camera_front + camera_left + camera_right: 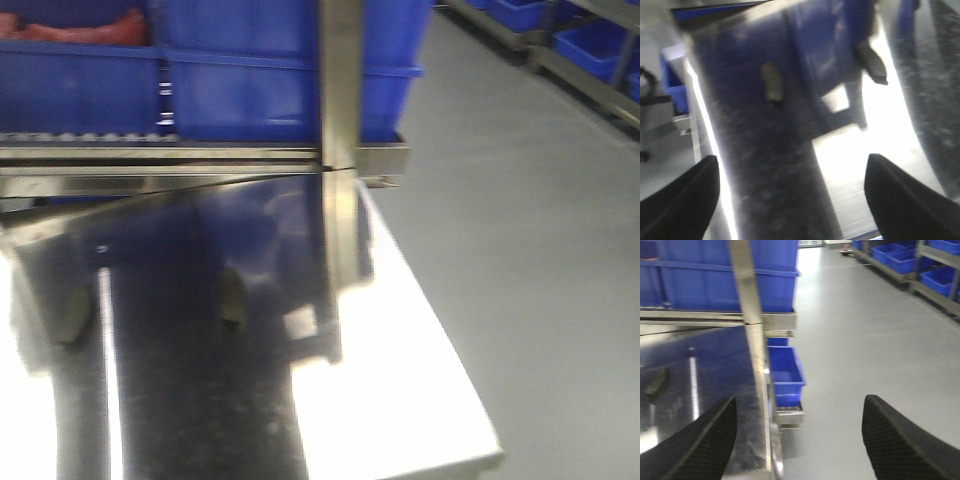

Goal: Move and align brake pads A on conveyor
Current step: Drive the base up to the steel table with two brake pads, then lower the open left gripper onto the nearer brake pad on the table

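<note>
Black fingers point(685, 200) of left gripper point(790, 162) spreading wide, gripping nothing, hovering over shiny steel table point(420, 400). Two brake pads A point(772, 82) lying on table beyond it, second one point(872, 61) farther right, well apart. Right gripper point(800, 405) also gaping, empty, hanging past table's right edge over grey floor point(865, 340). Blue bins point(280, 70) sitting on rack at far side. Whole thing looking pretty blurry tbh

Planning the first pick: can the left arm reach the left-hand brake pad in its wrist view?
Probably yes: the left gripper is open above the steel table, and that brake pad lies alone ahead of it, nothing in between.
</note>
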Controlling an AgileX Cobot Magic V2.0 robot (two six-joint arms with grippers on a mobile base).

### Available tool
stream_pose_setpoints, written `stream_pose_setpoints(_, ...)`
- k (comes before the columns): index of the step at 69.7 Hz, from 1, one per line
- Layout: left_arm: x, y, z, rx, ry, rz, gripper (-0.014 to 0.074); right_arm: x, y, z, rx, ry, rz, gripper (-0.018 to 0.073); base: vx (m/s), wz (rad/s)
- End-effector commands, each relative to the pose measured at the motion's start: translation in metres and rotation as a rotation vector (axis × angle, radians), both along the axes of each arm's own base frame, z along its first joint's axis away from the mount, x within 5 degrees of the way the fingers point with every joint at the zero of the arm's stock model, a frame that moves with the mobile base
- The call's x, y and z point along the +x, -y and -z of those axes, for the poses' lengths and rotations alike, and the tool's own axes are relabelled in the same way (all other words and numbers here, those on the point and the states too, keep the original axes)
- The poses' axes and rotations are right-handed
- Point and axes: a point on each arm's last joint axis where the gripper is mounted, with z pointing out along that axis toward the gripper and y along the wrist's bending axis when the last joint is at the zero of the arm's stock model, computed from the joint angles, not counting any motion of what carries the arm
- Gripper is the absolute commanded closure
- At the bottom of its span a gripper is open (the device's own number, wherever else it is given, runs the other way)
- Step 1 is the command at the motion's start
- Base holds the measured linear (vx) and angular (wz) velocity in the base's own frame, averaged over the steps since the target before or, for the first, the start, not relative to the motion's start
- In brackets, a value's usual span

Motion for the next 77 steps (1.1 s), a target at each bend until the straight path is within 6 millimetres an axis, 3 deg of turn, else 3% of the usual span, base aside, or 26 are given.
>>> stream_pose_setpoints(1, 0.0043, 0.0009, -0.0113, -0.011, 0.077, 0.006, 0.0051, 0.0058, 0.0004, -0.0117, -0.005, 0.06, 0.005, 0.0061, 0.08, 0.73)
stream_pose_setpoints(38, 0.0041, 0.0009, -0.011, -0.011, 0.074, 0.006, 0.0051, 0.0058, 0.0004, -0.0117, -0.005, 0.06, 0.005, 0.0061, 0.11, 0.4)
stream_pose_setpoints(77, 0.0042, 0.0009, -0.0111, -0.011, 0.075, 0.006, 0.0051, 0.0058, 0.0004, -0.0117, -0.005, 0.06, 0.005, 0.0061, 0.08, 0.02)
